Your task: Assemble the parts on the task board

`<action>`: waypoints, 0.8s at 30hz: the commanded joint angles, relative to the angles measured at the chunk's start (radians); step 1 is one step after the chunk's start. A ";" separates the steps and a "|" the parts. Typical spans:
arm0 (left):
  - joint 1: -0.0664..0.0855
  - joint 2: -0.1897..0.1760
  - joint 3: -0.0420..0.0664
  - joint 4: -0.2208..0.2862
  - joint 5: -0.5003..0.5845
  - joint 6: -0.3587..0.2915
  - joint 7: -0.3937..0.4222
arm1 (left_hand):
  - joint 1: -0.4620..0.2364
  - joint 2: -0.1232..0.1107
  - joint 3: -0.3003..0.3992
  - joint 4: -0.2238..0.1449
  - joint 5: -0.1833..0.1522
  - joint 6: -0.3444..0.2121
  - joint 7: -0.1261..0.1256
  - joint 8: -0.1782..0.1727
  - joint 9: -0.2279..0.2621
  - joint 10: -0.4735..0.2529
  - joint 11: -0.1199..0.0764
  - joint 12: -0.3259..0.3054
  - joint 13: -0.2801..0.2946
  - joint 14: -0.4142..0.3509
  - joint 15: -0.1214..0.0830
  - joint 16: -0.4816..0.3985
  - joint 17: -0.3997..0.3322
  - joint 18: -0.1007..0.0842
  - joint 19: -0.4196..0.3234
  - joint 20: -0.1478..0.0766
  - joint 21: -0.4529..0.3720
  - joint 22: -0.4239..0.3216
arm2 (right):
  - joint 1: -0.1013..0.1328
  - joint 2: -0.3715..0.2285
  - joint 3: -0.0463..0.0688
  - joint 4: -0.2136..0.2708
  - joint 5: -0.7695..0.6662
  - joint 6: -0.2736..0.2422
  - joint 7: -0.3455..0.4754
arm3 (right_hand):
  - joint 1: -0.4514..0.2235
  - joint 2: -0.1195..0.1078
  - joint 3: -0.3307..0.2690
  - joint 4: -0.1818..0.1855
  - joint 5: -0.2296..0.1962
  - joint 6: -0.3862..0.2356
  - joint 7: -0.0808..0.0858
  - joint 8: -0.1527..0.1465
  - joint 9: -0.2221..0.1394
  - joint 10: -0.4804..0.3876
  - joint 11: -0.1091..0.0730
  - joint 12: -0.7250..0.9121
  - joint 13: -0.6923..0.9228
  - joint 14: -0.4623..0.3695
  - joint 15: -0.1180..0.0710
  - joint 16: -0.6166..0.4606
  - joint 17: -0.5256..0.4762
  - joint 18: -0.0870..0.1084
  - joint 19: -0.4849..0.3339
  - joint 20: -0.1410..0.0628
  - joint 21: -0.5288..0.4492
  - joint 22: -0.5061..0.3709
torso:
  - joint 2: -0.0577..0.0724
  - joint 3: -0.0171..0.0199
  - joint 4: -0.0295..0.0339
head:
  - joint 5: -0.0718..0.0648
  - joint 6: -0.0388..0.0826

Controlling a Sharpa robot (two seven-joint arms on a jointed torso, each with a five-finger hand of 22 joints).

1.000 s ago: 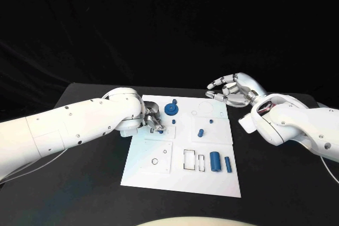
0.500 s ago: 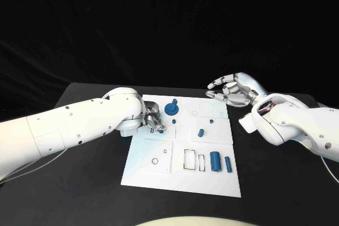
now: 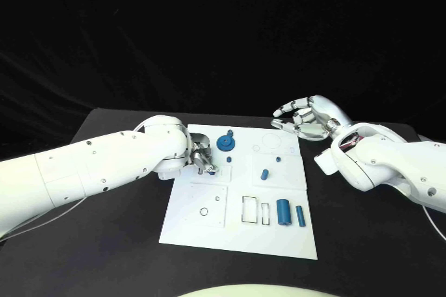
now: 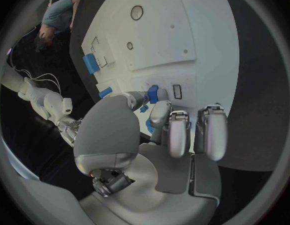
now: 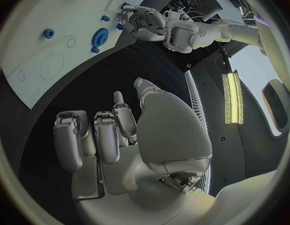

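Task board [image 3: 279,239] under left hand [image 3: 203,158], fingertips on a small blue part [image 4: 152,93], apparently pinched in wrist view, right hand [image 3: 307,118] beyond board, fingers curled, empty.

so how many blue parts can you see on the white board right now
7. A gear with a peg beside it, a small peg, another, an oblong piece, two cylinders, plus one at the left hand fingertips. More may be hidden.

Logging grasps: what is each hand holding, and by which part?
Left hand pinches a small blue part at the task board; which end, unclear. Right hand holds nothing.
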 commanded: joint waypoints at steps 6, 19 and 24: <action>-0.004 -0.005 -0.003 0.002 -0.034 0.003 -0.006 | 0.020 0.011 0.120 -0.119 0.003 0.033 -0.028 0.008 -0.002 0.008 0.002 0.007 0.002 0.106 -0.007 0.006 0.263 -0.007 0.009 -0.001 0.008 0.103 | -0.001 0.000 0.000 0.001 -0.011 0.014 0.005 | -0.010 0.003 -0.003 0.004 0.006 0.005 0.000 0.007 0.000 -0.002 -0.003 -0.005 0.009 0.074 -0.005 -0.004 0.140 0.013 0.057 -0.002 -0.004 0.213 | 0.000 -0.0001 -0.0009 | 0.000 -0.001; -0.004 -0.007 -0.003 0.010 -0.030 0.009 -0.006 | -0.022 -0.001 0.107 -0.103 -0.006 0.044 -0.028 0.012 -0.006 0.017 0.003 0.014 0.010 0.106 -0.004 0.006 0.263 -0.008 0.013 -0.001 0.009 0.108 | -0.001 -0.001 0.000 0.002 -0.011 0.013 0.005 | -0.010 0.003 -0.003 0.004 0.006 0.005 0.000 0.007 0.000 -0.002 -0.003 -0.005 0.009 0.074 -0.005 -0.004 0.140 0.013 0.057 -0.002 -0.004 0.213 | 0.000 0.0001 -0.0004 | -0.002 -0.003; -0.004 -0.006 -0.003 0.010 -0.027 0.008 -0.006 | -0.073 -0.003 0.064 -0.064 -0.011 0.054 -0.032 0.016 -0.011 0.018 0.001 0.014 0.011 0.106 -0.007 0.006 0.263 -0.009 0.015 -0.001 0.010 0.111 | -0.001 -0.001 0.000 0.002 -0.011 0.012 0.005 | -0.011 0.003 -0.004 0.004 0.006 0.005 0.000 0.007 0.000 -0.003 -0.003 -0.006 0.008 0.075 -0.005 -0.004 0.140 0.013 0.057 -0.002 -0.004 0.213 | 0.000 0.0005 -0.0004 | -0.002 -0.003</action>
